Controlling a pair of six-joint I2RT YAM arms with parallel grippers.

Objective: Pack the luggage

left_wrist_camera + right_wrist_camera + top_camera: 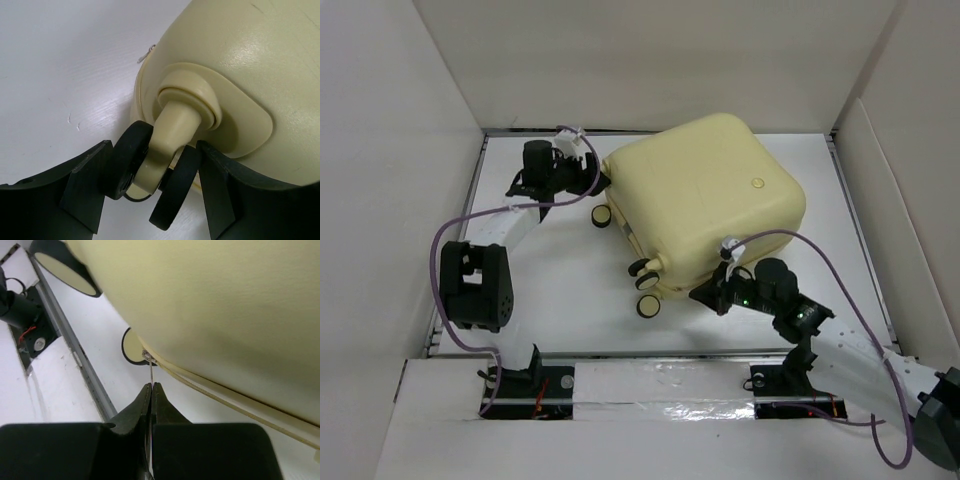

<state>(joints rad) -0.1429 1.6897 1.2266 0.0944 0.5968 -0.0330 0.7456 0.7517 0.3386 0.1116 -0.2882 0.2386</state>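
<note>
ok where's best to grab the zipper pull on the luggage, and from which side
Pinch the thin metal zipper pull near its free end, coming from the near side, outside the luggage shell. It sticks out clear of the seam, leaving room for narrow tips; the right end effector is shut on it this way.

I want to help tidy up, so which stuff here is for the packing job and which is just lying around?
For the job: the luggage, closed; its caster wheel, pinched by the left fingers; its zipper pull, pinched by the right fingers.
Just around: purple cables; shiny tape strip along the near edge; white table.
</note>
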